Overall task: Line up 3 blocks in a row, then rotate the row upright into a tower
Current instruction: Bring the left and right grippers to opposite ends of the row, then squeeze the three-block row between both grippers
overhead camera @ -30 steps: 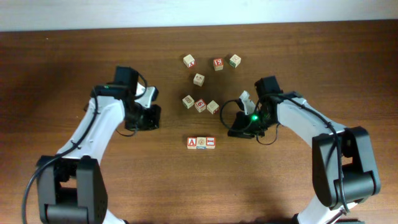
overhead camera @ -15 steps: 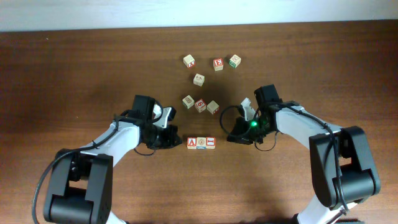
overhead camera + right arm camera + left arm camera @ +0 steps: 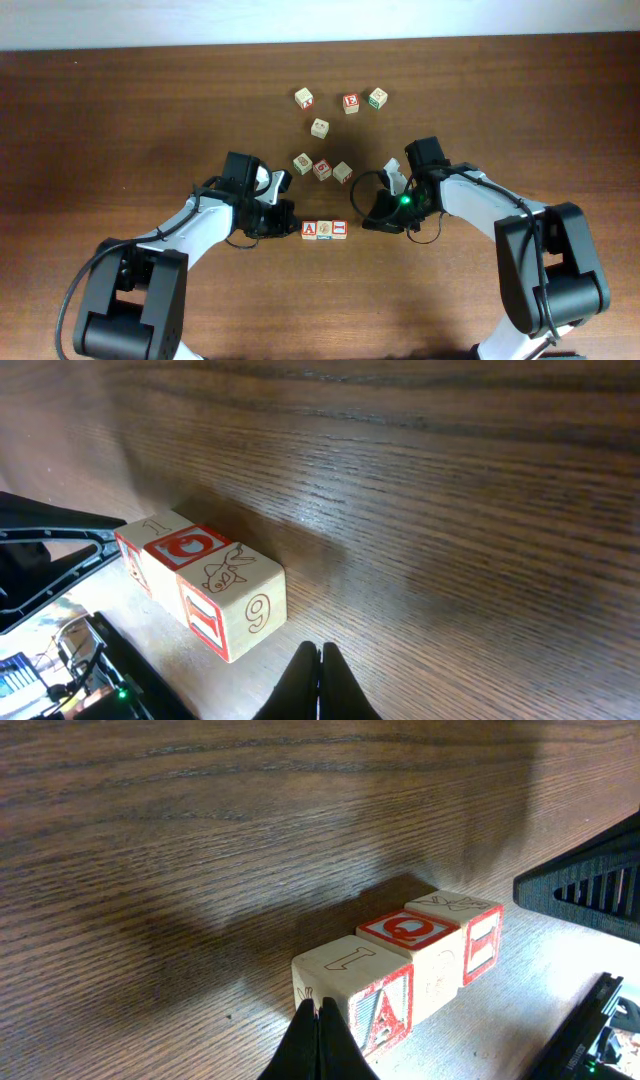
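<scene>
Overhead view: the three blocks (image 3: pixel 324 229) sit in a touching row on the surface (image 3: pixel 120 110), flanked by left fingers (image 3: pixel 287 222) and right fingers (image 3: pixel 366 216), both pinched shut and empty, seemingly placed to swivel the row.

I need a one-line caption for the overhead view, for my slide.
Shut left pincer and shut right pincer flank a row of three blocks; spare blocks lie beyond.
</scene>
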{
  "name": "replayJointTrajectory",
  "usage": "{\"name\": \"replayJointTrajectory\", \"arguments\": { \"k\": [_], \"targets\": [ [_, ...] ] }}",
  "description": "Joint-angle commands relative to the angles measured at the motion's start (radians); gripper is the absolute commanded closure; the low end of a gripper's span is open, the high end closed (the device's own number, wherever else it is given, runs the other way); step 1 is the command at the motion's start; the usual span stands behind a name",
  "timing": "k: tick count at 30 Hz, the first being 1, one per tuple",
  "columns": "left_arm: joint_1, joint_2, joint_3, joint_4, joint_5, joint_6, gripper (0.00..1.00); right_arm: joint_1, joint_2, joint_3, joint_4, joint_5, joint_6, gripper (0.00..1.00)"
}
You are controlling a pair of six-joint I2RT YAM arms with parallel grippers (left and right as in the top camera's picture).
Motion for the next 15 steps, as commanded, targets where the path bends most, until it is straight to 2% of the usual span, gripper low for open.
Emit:
{"name": "replayJointTrajectory", "arguments": {
  "k": [1, 7, 15],
  "targets": [
    [-0.001, 0.002, -0.008, 0.002, 0.012, -0.019, 1.00, 0.018, -0.007, -0.003, -0.005, 0.003, 0.032, 0.96],
    [-0.001, 0.002, -0.008, -0.002, 0.012, -0.034, 1.00, 0.039, -0.007, -0.003, -0.001, 0.033, 0.100, 0.96],
    [-0.001, 0.002, -0.008, -0.006, 0.012, -0.034, 1.00, 0.058, -0.007, -0.003, 0.000, 0.032, 0.109, 0.96]
  ]
}}
